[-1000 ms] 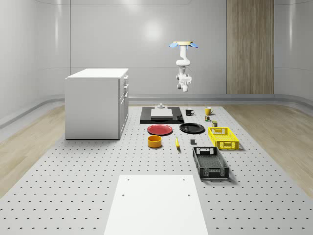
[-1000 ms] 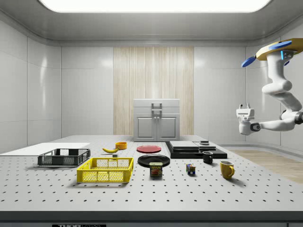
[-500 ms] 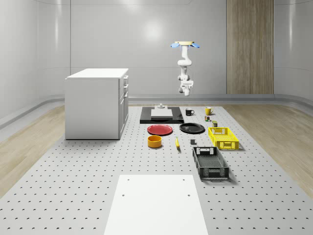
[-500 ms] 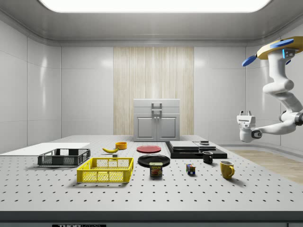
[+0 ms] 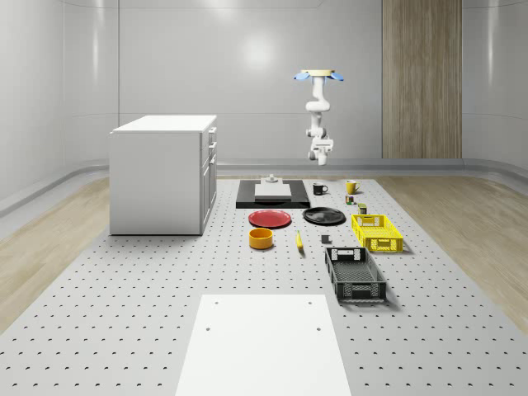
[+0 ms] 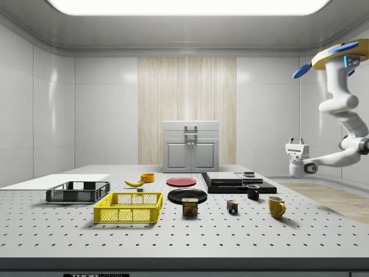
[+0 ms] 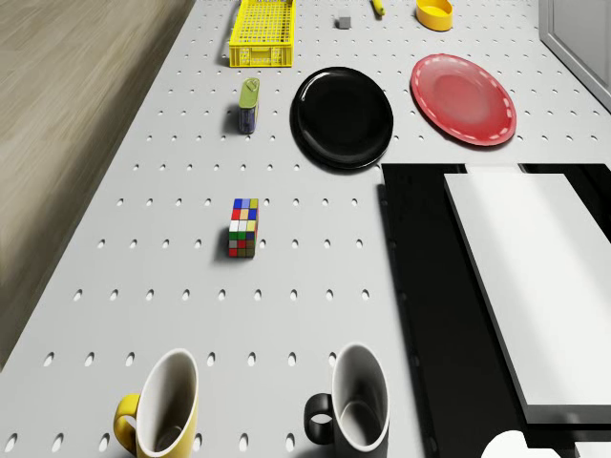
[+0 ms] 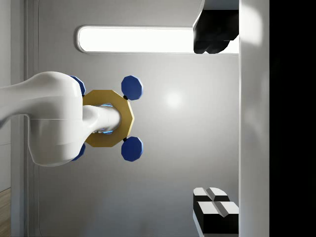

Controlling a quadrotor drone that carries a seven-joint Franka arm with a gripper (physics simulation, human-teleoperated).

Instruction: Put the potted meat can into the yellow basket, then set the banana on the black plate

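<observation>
Drone [image 6: 340, 56] hovers off surface's far end | jaws spread, empty | you descend well away from meat can [image 6: 190, 206]

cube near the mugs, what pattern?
The cube is a multicoloured grid of small squares, Rubik's-style; clearest in the drone view.

A pale grey room with smooth panelled walls [image 5: 247, 74] and a vertical wood-slat panel [image 5: 421, 78] on the far wall. A long ceiling light [image 6: 187, 6] glows overhead. Wood flooring [image 5: 474, 214] borders the perforated grey table [image 5: 124, 280]. A white cabinet [image 5: 163, 173] with drawers stands at the whole-scene view's left.
</observation>
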